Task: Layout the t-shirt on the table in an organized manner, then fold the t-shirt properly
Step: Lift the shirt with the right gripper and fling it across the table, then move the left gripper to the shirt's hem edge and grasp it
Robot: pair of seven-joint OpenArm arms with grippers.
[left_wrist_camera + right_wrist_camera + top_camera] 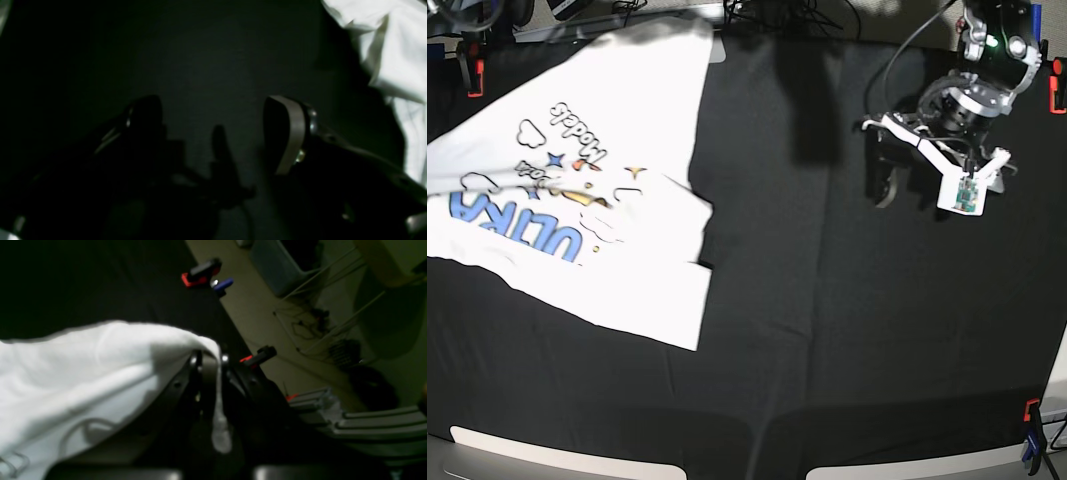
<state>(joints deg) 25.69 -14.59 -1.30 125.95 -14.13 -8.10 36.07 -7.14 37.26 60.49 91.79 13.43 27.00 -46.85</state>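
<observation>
Right wrist view: right gripper pinches the t-shirt hem; left gripper gapes empty; pull gently sideways, keeping cloth high over the table

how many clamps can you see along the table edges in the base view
3. One clamp at the far left edge, one clamp at the far right edge, one clamp at the near right corner. Others may be hidden under the shirt or out of frame.
</observation>
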